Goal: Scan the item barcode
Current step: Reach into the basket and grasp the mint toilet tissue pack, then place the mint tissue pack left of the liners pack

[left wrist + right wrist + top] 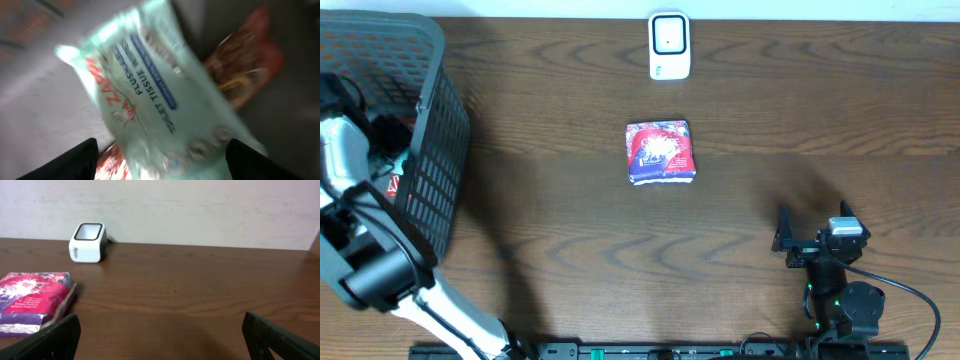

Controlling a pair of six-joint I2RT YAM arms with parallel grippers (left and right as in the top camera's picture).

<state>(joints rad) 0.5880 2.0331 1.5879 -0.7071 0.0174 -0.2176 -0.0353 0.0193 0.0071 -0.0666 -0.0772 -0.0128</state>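
Overhead: a dark mesh basket (430,120) stands at the far left of the wooden table (820,120). The left arm (350,150) reaches into it, its fingers hidden there. A red packet (661,152) lies flat mid-table, well apart from the basket, and a white scanner (669,46) stands beyond it at the far edge. The right gripper (812,232) sits near right, over bare wood.

Left wrist, blurred: the left gripper (160,167) has its fingers (75,160) wide apart, with a pale green tissue pack (155,100) between them. Whether they press it I cannot tell. Red wrappers (245,65) lie behind.

Right wrist: the right fingers (50,340) stand fully spread, holding nothing. The red packet lies to the left, the scanner farther off.
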